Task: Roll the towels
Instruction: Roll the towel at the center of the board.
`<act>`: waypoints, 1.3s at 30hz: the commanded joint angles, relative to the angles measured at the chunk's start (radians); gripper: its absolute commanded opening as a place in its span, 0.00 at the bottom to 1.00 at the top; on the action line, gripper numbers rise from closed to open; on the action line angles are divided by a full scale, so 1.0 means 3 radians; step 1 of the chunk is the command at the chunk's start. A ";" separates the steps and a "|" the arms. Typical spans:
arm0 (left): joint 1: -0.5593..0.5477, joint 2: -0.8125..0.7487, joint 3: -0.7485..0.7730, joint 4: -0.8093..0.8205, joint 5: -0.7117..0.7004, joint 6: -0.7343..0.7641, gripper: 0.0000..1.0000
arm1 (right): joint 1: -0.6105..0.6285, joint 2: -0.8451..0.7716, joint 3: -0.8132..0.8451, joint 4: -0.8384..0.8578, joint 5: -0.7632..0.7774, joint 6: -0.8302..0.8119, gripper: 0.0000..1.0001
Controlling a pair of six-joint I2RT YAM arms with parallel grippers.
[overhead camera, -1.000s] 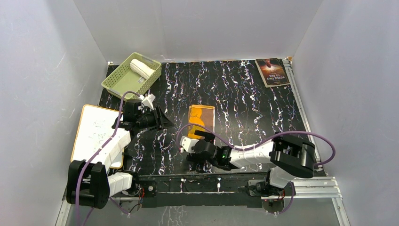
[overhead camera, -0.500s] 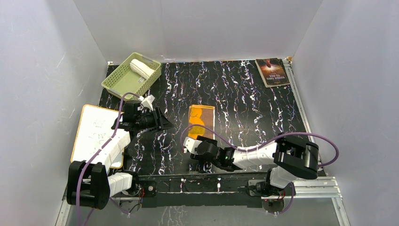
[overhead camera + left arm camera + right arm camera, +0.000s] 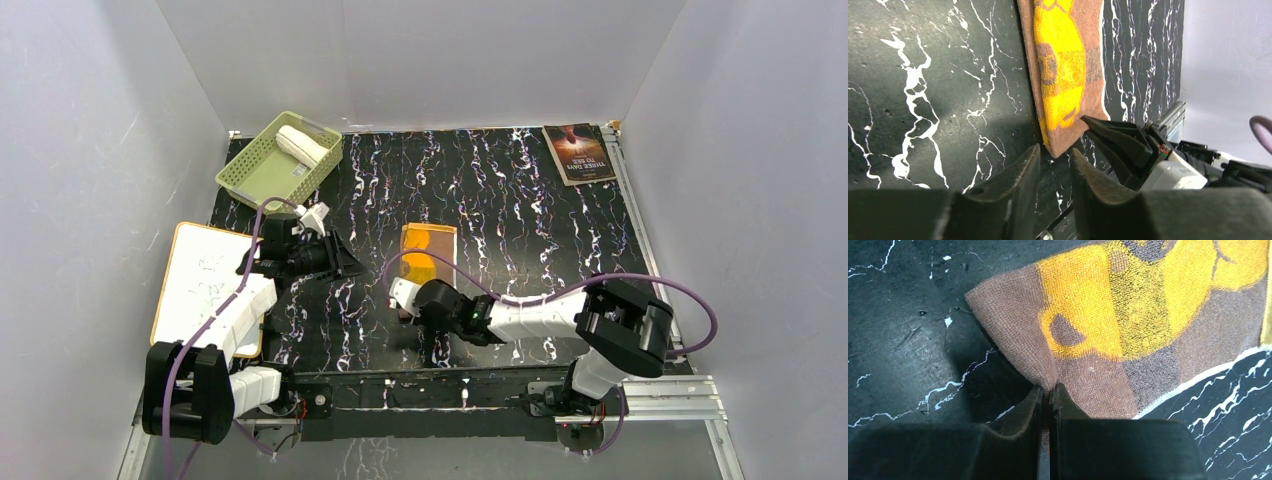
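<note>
Pinching the near short edge of the yellow towel [image 3: 1148, 315] with the right gripper [image 3: 1049, 390]. Squeezing both fingers tight together on the brown cloth and bunching it up into a little peak. Gripping only that edge, somewhere between its two corners, going by the right wrist view.

Seeing the rest of the towel lying flat near the middle of the black table [image 3: 560, 250], picture side up. Stretching long-ways straight away from the arms, with the near end at the right gripper and the far end pointing to the back wall. So probably needing to roll forward, away from the arm bases, along that long line and not sideways.

Holding nothing in the left gripper [image 3: 1055, 150]. Standing with its fingers a little apart, showing a thin gap between them. Hanging near the towel's left side, pointing across at it but not touching. Being close, yet not as close as the right one, the one gripping the cloth.

Guessing at the very start of rolling this towel, with no fold or turn made yet. Maybe needing the left gripper on the same edge too, for turning both corners together and getting a straight roll. Risking a crooked roll with only one pinch.

Noticing the white towel [image 3: 300, 145] already rolled up and resting in the green basket [image 3: 255, 175] at the far left corner, well apart from both grippers.
</note>
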 commanded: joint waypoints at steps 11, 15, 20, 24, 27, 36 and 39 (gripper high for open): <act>0.0024 -0.0013 0.0218 -0.0411 0.0659 0.0493 0.00 | -0.0629 -0.0532 0.0505 -0.0703 -0.1837 0.1146 0.00; 0.0026 -0.0023 0.0179 -0.0292 0.0812 0.0413 0.00 | -0.0966 -0.0314 0.0734 -0.0927 -0.2315 0.1238 0.00; 0.0022 -0.0028 0.0102 -0.0040 0.1004 0.0246 0.00 | -0.1260 0.0169 0.1148 -0.1327 -0.2830 0.1163 0.00; 0.0007 -0.0037 0.0096 0.0011 0.1032 0.0216 0.00 | -0.1314 0.0471 0.1350 -0.1475 -0.3220 0.1087 0.00; -0.0028 -0.0036 0.0080 0.0076 0.1051 0.0164 0.00 | -0.1316 0.0638 0.1415 -0.1509 -0.3367 0.1057 0.00; -0.0412 0.0106 -0.0083 0.0496 0.0950 -0.0119 0.00 | -0.1495 0.0949 0.1418 -0.1335 -0.3558 0.1160 0.00; -0.0620 0.0194 -0.0087 0.0629 0.0864 -0.0210 0.00 | -0.1567 0.1062 0.1489 -0.1330 -0.3636 0.1204 0.00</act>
